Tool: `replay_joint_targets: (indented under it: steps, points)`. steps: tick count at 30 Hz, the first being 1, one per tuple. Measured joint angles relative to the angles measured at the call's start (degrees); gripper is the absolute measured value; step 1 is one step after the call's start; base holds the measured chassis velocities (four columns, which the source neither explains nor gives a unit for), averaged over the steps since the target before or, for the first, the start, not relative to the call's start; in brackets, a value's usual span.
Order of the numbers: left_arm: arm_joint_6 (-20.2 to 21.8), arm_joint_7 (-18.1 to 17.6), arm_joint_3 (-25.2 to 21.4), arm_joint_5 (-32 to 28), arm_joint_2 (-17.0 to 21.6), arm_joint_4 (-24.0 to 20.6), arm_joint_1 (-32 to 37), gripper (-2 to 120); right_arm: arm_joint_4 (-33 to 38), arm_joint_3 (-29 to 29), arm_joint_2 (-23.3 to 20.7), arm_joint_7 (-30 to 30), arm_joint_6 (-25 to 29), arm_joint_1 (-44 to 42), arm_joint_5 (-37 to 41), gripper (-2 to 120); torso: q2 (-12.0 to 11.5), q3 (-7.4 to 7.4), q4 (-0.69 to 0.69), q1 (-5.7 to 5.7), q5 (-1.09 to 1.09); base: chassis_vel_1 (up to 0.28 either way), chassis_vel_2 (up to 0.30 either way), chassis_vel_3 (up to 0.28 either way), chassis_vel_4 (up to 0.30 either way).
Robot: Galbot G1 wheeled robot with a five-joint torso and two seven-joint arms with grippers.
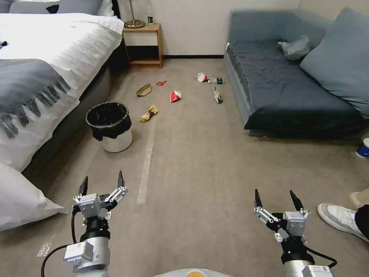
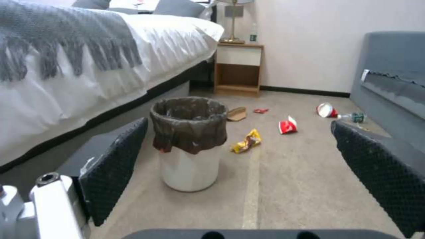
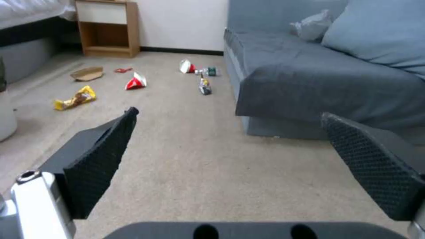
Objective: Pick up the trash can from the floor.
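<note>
Left gripper (image 1: 102, 182) spread, empty, short of trash can (image 1: 109, 126).

I note a small round white plastic trash can (image 1: 113, 140) with black bag liner on beige-grey short carpet floor (image 1: 200, 161); black dimpled finger pads (image 2: 113, 166).

Trash can (image 1: 110, 127) upright on the floor (image 1: 200, 161), close beside the bed (image 1: 42, 69) on the left.

A tape strip (image 1: 146, 161) runs along the floor just right of the trash can, and scattered litter (image 1: 175, 96) lies farther back, between the bed and the sofa (image 1: 292, 80) on the right. A nightstand (image 1: 143, 44) stands against the far wall, beside the head of the bed. The left gripper (image 1: 102, 182) hangs over the floor before the trash can and apart from it, jaws spread; the right gripper (image 1: 276, 197) hangs at like height to the right, jaws spread, in front of the sofa's near end.
</note>
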Motion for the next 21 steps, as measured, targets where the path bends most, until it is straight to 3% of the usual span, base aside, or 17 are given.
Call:
replay_joint_targets:
  steps: [11,21]
  points:
    - [0.17,-0.04,-0.30,0.29,-0.07,-0.16,0.22,100,-0.44,0.10,-0.48,-0.27,0.00,0.46,0.51,100,0.00,0.00,-0.01,0.00,0.00,0.009,0.007,0.004,0.006]
    - [0.06,-0.04,-0.73,1.09,-0.10,1.02,-0.41,100,-1.10,0.24,-0.49,-0.53,0.17,0.73,0.64,100,0.00,0.00,0.00,0.00,0.00,0.078,0.070,0.064,0.074]
